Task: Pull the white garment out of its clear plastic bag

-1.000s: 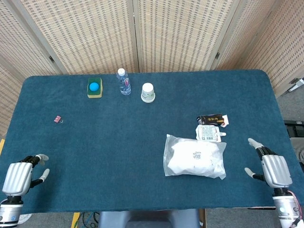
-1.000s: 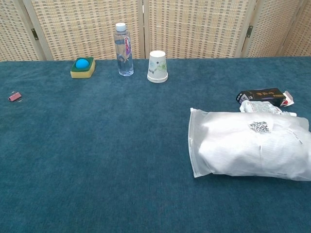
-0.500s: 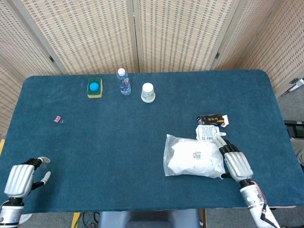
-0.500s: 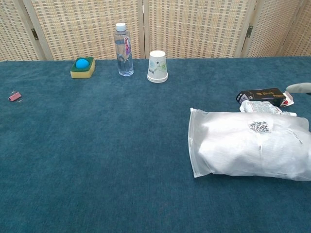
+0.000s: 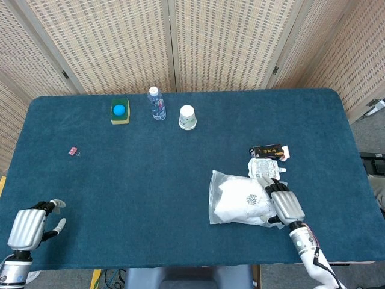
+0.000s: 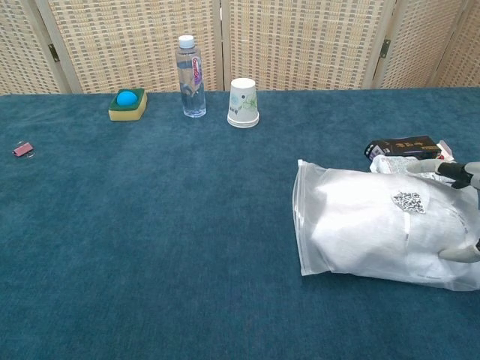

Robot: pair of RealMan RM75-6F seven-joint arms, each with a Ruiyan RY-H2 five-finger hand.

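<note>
The white garment sits folded inside its clear plastic bag (image 5: 237, 201), which lies flat on the blue table at the front right. My right hand (image 5: 283, 201) lies over the bag's right end. In the chest view, the bag (image 6: 360, 225) shows that hand's fingers (image 6: 456, 171) across its top right corner and a thumb at its near right edge, so the hand grips that end. My left hand (image 5: 27, 227) rests at the table's front left corner, holding nothing, fingers slightly apart.
A black box (image 5: 267, 151) and a white pouch (image 5: 263, 166) lie just behind the bag. Along the back stand a water bottle (image 5: 157, 103), an upturned paper cup (image 5: 187, 117) and a sponge with a blue ball (image 5: 120, 111). A small pink clip (image 5: 73, 152) lies at the left.
My right hand moved in from the table's right edge onto the bag's right end and took hold of it. The bag bunched and shifted slightly. The left hand barely moved.
</note>
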